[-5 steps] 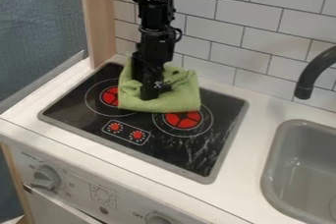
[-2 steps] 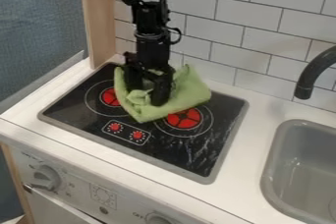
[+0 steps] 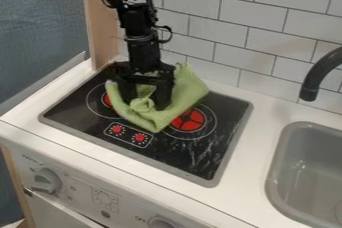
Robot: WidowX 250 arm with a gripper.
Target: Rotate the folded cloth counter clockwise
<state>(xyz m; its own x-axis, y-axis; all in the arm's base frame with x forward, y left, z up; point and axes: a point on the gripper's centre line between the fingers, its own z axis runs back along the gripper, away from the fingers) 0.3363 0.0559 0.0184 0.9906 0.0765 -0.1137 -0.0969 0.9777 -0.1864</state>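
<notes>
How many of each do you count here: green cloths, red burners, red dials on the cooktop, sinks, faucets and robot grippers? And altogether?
Green cloth: 1
Red burners: 2 (one partly covered)
Red dials: 2
Sink: 1
Faucet: 1
Gripper: 1
Total: 8

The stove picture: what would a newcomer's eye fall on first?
Probably the green cloth, rumpled on the black stove. Next, the black arm coming in from the top edge, its pincer down at the cloth. Then the red burner, by the cloth's right side.
</notes>
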